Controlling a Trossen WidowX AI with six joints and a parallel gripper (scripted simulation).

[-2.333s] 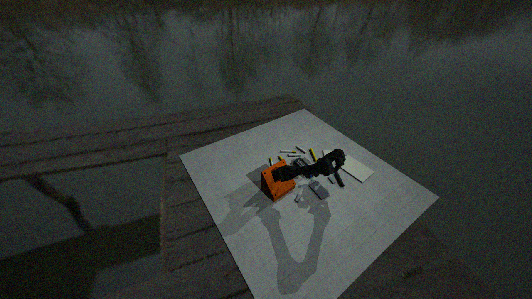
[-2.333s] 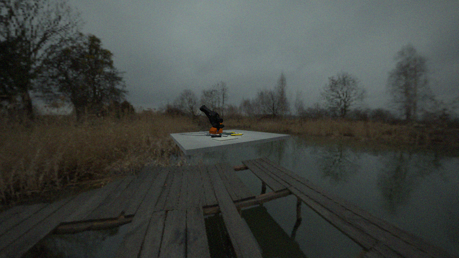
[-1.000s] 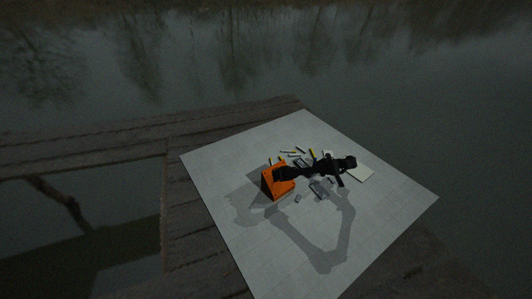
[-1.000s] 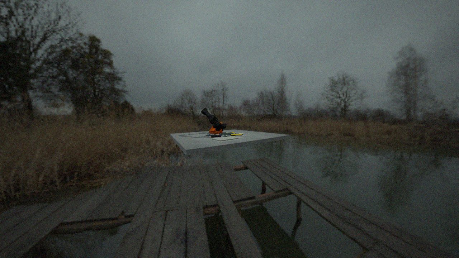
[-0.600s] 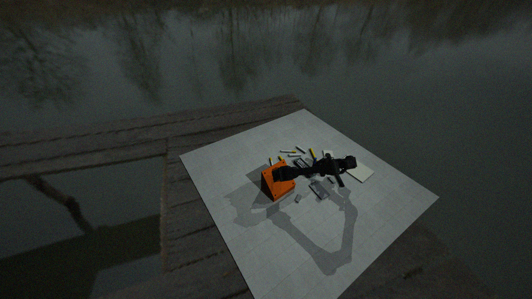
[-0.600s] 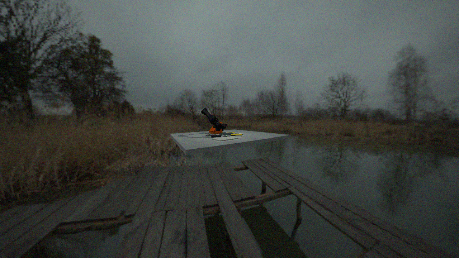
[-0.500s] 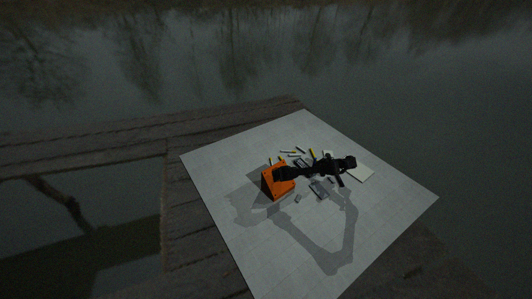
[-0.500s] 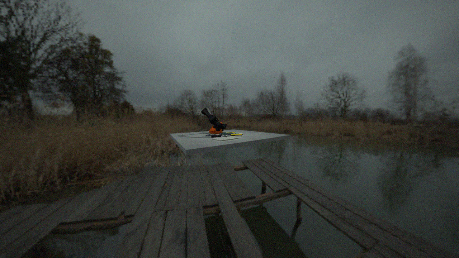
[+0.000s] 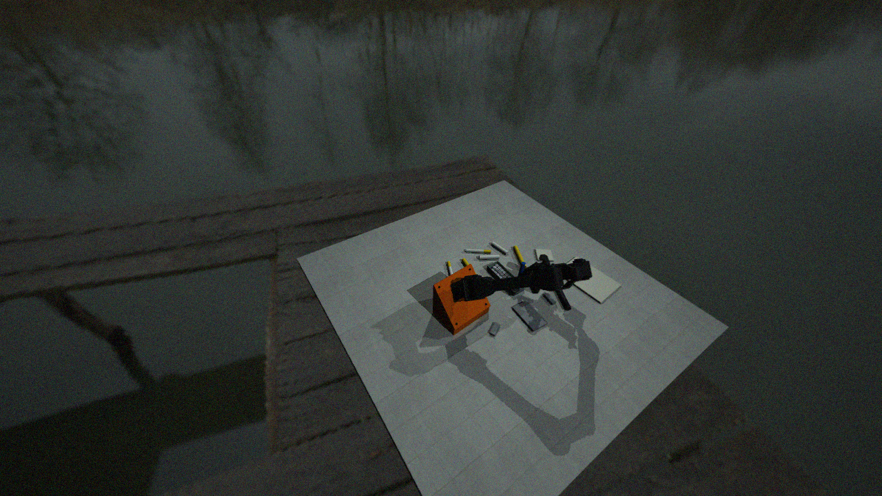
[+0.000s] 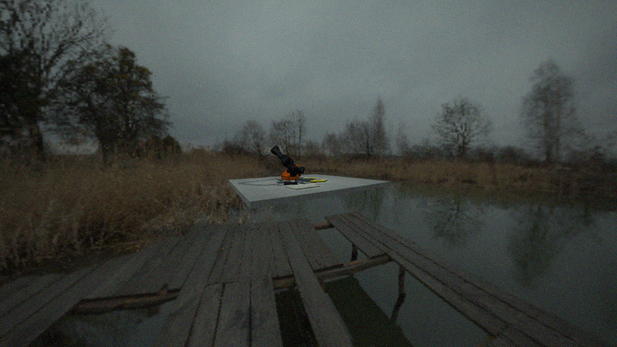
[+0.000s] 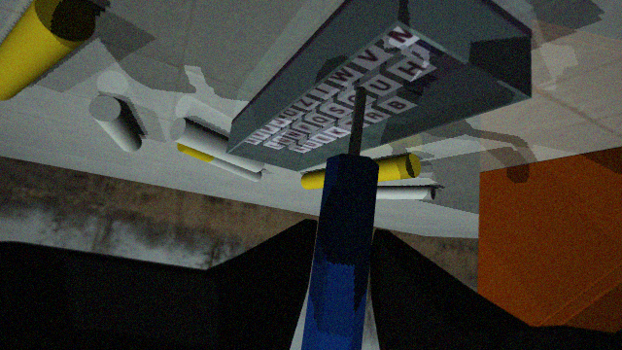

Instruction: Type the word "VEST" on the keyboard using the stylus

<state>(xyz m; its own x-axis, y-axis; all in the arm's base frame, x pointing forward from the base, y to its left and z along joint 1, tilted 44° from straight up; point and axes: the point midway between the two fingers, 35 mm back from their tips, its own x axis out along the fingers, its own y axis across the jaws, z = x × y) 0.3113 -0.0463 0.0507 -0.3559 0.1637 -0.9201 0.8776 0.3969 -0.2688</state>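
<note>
My gripper [image 11: 343,237] is shut on the blue stylus [image 11: 345,194] [image 9: 522,267], seen in the wrist view with its thin dark tip pointing up the picture. The grey keyboard [image 11: 452,104] [image 9: 499,269] lies past the tip, with white letter keys in three rows. In the wrist view the tip overlaps the lower part of the O key [image 11: 356,98], between the S key [image 11: 338,110] and the U key [image 11: 382,86]. Whether it touches a key cannot be told. The tip covers part of the lowest row, near the T. Reflections blur the N and H keys.
The orange base [image 9: 465,308] [image 11: 549,233] stands beside the keyboard. Several white and yellow markers lie around it, including a thick yellow one [image 11: 29,53] [image 9: 517,253]. A dark tablet [image 9: 529,316], a small grey block [image 9: 493,329] and a pale notebook [image 9: 601,286] lie on the table.
</note>
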